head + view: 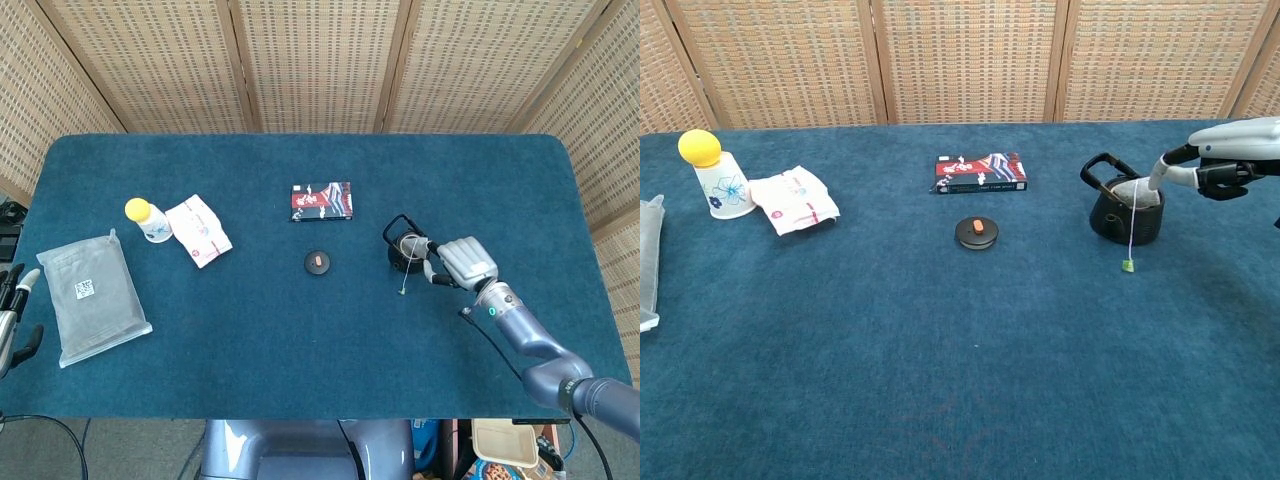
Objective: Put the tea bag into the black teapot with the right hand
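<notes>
My right hand (1230, 155) hovers at the right edge of the chest view, fingers mostly curled and holding nothing, one fingertip (1157, 180) reaching toward the rim of the black teapot (1123, 210). The tea bag (1132, 191) sits in the pot's open mouth, its string hanging down the front to a small green tag (1128, 265) on the blue table (960, 350). Further left lie the round lid (977, 231), a red packet box (980, 172), a folded pouch (792, 199) and a yellow-capped bottle (714, 175). My left hand (14, 315) is at the head view's lower left edge; I cannot tell its grip.
</notes>
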Controlling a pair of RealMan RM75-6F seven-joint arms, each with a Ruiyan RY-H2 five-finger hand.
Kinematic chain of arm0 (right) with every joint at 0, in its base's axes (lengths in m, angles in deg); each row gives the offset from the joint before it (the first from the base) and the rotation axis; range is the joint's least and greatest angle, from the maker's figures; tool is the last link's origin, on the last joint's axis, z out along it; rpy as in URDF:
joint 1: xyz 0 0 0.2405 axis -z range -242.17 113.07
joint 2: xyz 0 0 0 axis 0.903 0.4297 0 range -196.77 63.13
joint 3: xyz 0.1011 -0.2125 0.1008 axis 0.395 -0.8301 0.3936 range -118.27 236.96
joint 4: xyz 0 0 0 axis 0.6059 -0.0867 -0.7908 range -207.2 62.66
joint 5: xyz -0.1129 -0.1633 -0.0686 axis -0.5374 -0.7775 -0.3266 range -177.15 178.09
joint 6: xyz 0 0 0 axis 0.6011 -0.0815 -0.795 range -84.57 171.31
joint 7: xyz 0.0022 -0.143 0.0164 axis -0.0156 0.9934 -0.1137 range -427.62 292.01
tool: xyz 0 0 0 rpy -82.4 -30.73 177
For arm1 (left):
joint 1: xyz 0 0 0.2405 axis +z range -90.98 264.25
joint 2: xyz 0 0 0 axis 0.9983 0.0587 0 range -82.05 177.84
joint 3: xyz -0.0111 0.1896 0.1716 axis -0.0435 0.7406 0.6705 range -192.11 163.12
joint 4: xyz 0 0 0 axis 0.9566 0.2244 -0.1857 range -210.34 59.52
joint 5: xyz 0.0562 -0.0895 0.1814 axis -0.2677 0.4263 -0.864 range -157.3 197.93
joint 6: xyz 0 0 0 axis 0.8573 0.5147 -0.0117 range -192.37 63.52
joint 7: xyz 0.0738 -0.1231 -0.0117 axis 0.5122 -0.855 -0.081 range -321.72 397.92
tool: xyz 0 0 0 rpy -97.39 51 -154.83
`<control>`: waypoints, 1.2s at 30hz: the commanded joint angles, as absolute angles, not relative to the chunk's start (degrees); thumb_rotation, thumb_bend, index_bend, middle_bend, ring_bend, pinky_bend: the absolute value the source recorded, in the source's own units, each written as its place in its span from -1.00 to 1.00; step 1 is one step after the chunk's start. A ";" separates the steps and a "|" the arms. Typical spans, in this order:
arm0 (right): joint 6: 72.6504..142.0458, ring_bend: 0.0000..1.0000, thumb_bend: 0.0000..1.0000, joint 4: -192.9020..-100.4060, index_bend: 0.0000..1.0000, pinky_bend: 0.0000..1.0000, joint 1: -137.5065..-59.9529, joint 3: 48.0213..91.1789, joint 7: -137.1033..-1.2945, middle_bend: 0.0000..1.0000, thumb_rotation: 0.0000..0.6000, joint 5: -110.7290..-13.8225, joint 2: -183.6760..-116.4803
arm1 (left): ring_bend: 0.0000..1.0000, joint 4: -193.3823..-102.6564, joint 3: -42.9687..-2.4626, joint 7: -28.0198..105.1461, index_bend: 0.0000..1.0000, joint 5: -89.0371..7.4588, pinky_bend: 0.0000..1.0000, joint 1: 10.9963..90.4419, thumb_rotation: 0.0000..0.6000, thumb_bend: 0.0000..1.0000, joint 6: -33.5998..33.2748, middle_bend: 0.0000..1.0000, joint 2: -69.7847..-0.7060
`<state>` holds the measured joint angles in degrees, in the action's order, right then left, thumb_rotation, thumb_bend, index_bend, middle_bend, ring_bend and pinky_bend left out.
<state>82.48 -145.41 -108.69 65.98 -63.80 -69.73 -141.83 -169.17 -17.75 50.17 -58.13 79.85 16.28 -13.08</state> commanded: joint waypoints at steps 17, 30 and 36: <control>77.22 1.00 0.54 -141.31 -0.48 1.00 -112.83 65.88 -60.09 0.95 -1.00 -67.15 -145.04 | -1.00 -168.09 -17.42 48.55 -1.00 -57.67 -1.00 80.30 1.00 -0.11 15.94 -1.00 -13.24; 76.36 1.00 0.54 -140.56 -0.48 1.00 -114.27 65.17 -56.50 0.95 -1.00 -64.67 -146.70 | -1.00 -167.06 -17.15 47.26 -1.00 -57.68 -1.00 80.62 1.00 -0.11 15.74 -1.00 -13.45; 77.40 1.00 0.54 -141.35 -0.48 1.00 -114.04 65.22 -55.70 0.95 -1.00 -63.69 -145.89 | -1.00 -166.91 -17.19 47.09 -1.00 -57.79 -1.00 80.58 1.00 -0.11 15.71 -1.00 -13.56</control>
